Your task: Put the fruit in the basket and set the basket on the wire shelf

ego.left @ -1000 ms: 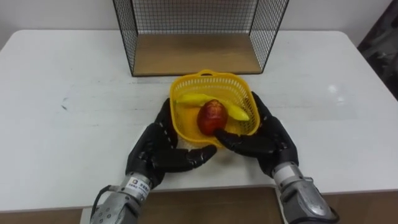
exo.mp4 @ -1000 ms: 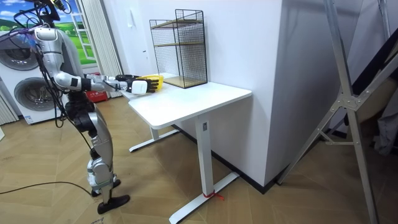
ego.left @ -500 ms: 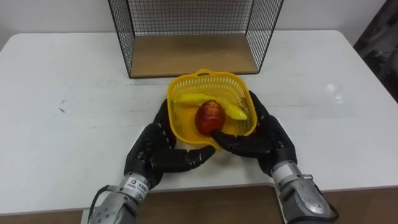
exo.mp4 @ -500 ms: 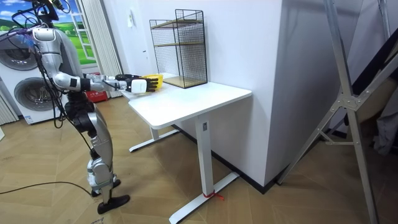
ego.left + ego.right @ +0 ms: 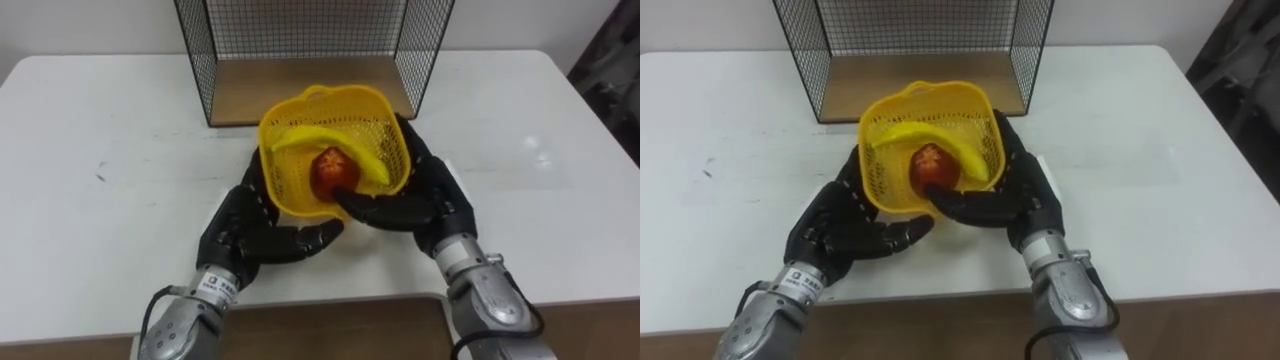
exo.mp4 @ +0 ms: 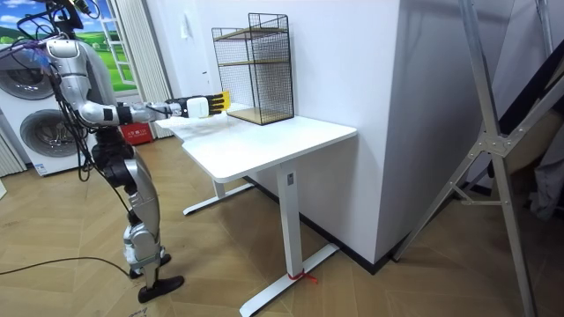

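While you look down through the left eye view, the yellow plastic basket sits at the centre of the frame, held between both of your robot's black hands and tipped so its open mouth faces the camera. A curved yellow banana lies across the inside of it, and a round red fruit rests just below the banana, touching it, against the lower wall.

Your left hand is at the basket's lower left. Its fingers curl in under the near edge and up along the left side. Your right hand is at the lower right, wrapped against the right wall, with one of its fingers curled across the front just under the red fruit. Both hands are supporting the basket.

Directly above it in the frame stands the black wire shelf, whose brown wooden bottom board is just beyond the basket's far rim. Around all of this spreads the white worktop.

From the room view you can see the robot standing at the worktop's end on the left of the frame, both arms stretched forward, with the basket held above the surface and near the shelf. A white washing machine stands behind the robot at the far left.
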